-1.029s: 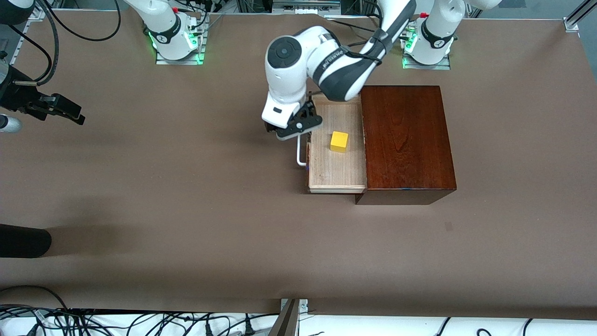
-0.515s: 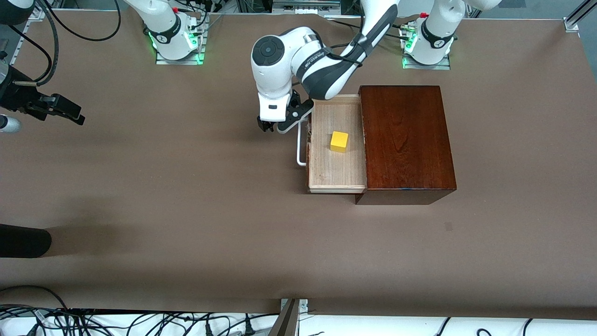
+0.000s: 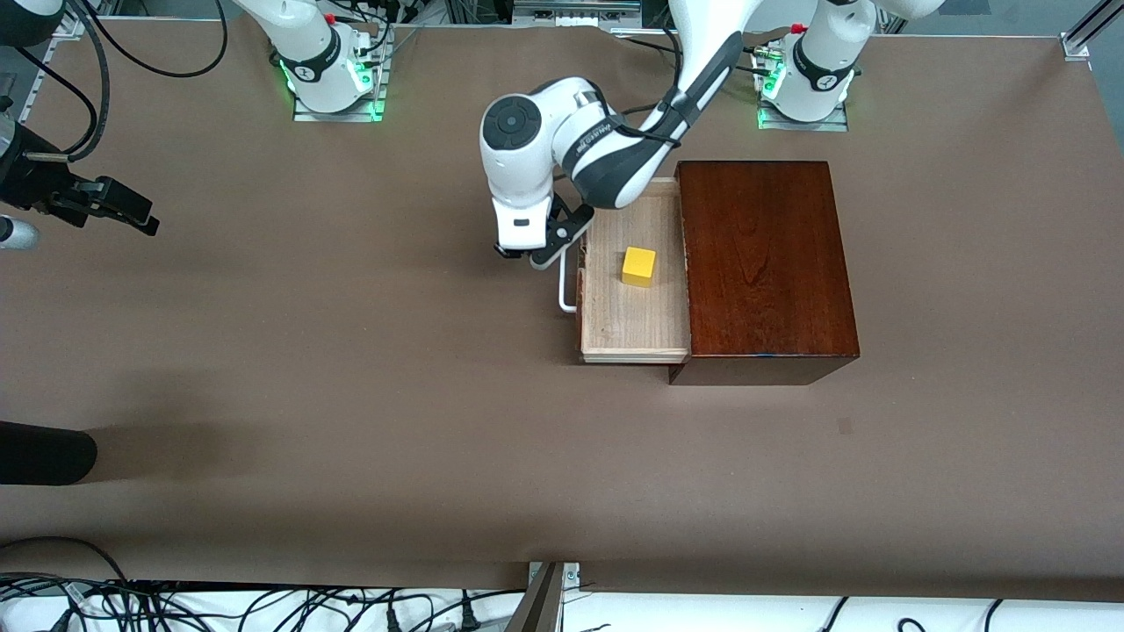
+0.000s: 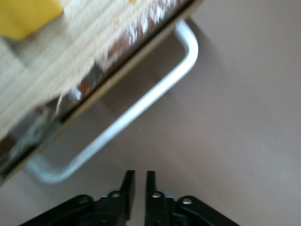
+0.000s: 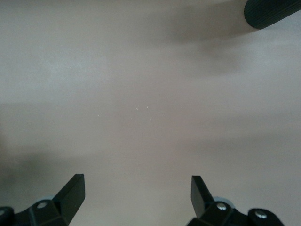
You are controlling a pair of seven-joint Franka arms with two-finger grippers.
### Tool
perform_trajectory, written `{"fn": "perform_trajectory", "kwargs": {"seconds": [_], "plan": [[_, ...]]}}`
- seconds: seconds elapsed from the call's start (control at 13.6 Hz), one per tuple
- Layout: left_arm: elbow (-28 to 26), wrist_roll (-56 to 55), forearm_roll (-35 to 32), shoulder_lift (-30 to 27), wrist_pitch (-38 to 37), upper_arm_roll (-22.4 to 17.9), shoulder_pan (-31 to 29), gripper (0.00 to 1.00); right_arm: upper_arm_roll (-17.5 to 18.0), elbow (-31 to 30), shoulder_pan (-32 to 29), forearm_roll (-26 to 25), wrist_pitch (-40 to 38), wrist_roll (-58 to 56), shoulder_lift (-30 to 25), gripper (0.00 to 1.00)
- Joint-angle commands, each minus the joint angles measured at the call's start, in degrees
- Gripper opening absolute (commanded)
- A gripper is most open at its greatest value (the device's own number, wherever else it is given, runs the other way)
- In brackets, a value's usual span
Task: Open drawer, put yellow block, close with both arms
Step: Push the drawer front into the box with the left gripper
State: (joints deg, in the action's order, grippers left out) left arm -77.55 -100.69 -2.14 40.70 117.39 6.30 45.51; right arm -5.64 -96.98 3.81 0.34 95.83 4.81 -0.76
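Landmark is the mahogany box [image 3: 766, 263], sitting on the table toward the left arm's end. The drawer [image 3: 634, 276] is pulled out of the box toward the right arm's end, tray fully exposed, and the yellow block [image 3: 638, 266] already sits in it on the pale wood floor, roughly mid-tray, touching no wall. So 2 of 3 steps look done and closing is what's left. The left gripper [image 3: 525, 253] hangs just outside the drawer front, by the end of the white bar handle [image 3: 566, 285] nearer the arm bases; in the left wrist view the left gripper [image 4: 137, 181] has its 2 fingers pinched nearly together with only a slit between them and nothing held, and the handle [image 4: 141, 107] lies just ahead, untouched. Likely reason for that pose: fingers pressed together make a blunt pusher for shoving the drawer front back into the box. The right gripper [image 3: 110, 204] waits well away from the box, over bare table at the right arm's end, fingers spread wide and empty; the right wrist view shows the right gripper [image 5: 138, 193] over plain tabletop, with a dark rounded object at the upper right corner. Table [image 3: 351, 395] is covered in flat matte brown sheet. Loose cables [image 3: 263, 606] run along its front edge, and a dark rounded object [image 3: 44, 452] pokes in at the right arm's end.
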Motion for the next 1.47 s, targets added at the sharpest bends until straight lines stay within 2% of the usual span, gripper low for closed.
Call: {"fn": "perform_trajectory", "kwargs": {"seconds": [0.0, 0.29, 0.51, 1.1, 1.4], "plan": [[1.8, -0.3, -1.3, 0.9, -0.6, -1.1, -0.7, 0.0, 0.3, 0.6, -0.2, -0.8, -0.4, 1.0, 0.0, 1.0], [1.8, -0.2, -1.9, 0.9, -1.0, -1.3, -0.9, 0.0, 0.3, 1.2, -0.2, -0.6, -0.5, 0.4, 0.2, 1.0], [1.6, 0.8, -5.7, 0.6, -2.2, -1.2, -0.9, 0.0, 0.2, 1.8, -0.3, -0.2, -0.5, 0.5, 0.3, 1.0], [0.8, 2.4, -5.7, -1.8, -7.6, -1.5, -4.4, 0.0, 0.2, 2.2, -0.3, -0.4, -0.6, 0.5, 0.5, 1.0], [-2.8, 6.5, -5.8, -3.7, -8.5, -1.5, -6.3, 0.0, 0.2, 2.2, -0.3, -0.4, -0.6, 0.5, 0.6, 1.0]]}}
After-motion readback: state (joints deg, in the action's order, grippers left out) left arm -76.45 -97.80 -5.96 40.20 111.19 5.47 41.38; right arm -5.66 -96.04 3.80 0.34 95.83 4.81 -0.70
